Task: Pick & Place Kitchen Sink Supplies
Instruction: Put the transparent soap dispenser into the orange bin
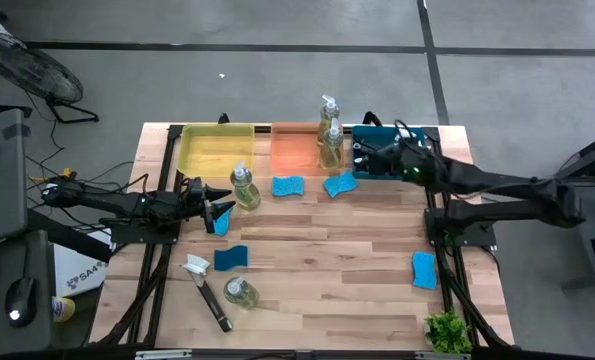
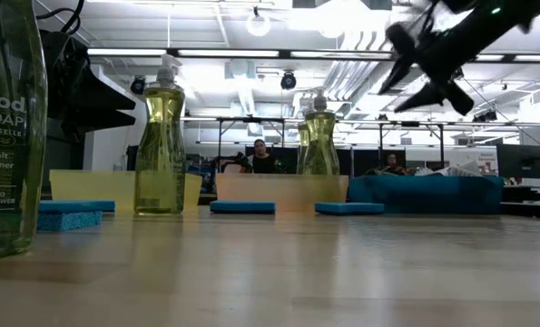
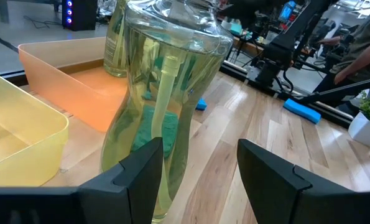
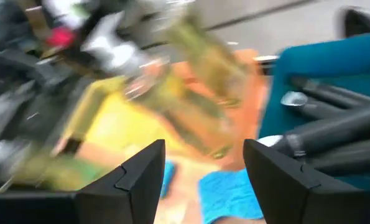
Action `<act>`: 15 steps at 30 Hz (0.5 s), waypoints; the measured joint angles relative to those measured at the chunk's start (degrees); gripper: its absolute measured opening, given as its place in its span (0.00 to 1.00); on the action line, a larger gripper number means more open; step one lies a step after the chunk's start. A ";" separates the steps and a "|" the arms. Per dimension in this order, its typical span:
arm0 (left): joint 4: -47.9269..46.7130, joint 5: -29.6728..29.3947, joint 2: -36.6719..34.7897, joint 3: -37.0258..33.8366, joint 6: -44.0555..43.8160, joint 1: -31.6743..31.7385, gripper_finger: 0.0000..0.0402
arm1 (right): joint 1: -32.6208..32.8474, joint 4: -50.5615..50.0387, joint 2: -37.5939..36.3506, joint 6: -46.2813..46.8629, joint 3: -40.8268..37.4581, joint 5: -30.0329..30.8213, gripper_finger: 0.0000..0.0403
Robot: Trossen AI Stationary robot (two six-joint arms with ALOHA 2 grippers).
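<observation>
Step in hand: I judge I am lining up on the soap bottle (image 1: 243, 188) that stands just in front of the yellow tray (image 1: 215, 149); my left gripper (image 1: 220, 208) sits beside it, fingers spread, the bottle not yet between them.
Left tool: released, holding nothing; in the left wrist view the bottle (image 3: 163, 99) fills the frame off to one side of the gap.
Right tool: my right gripper (image 1: 365, 158) hangs over the blue tray (image 1: 382, 135), fingers apart, empty; dark brush handles (image 4: 334, 134) lie in that tray below it.
Other supplies: two more soap bottles (image 1: 329, 135) at the orange tray (image 1: 295, 148), one standing near the front (image 1: 240, 292) beside a dish brush (image 1: 205, 288); blue sponges (image 1: 288, 186) scattered mid-table, one (image 1: 423, 269) off to the right.
Next move: shift the left gripper sideways until the bottle's waist sits between the fingers, then close.
Edges: the yellow tray wall is close behind the bottle; a nudge could tip it.
Open room: bare wood lies toward the table's middle.
</observation>
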 joint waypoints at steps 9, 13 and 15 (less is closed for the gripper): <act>0.02 0.01 0.00 0.02 -0.01 0.01 0.50 | 13.42 4.47 -14.02 -10.87 -9.55 -1.25 0.52; 0.02 -0.02 -0.02 0.01 0.00 0.00 0.50 | 17.14 4.36 -19.31 -21.79 -14.19 -1.77 0.52; 0.00 0.01 -0.01 -0.01 0.02 0.00 0.50 | 18.53 4.38 -21.96 -24.94 -15.94 -3.20 0.52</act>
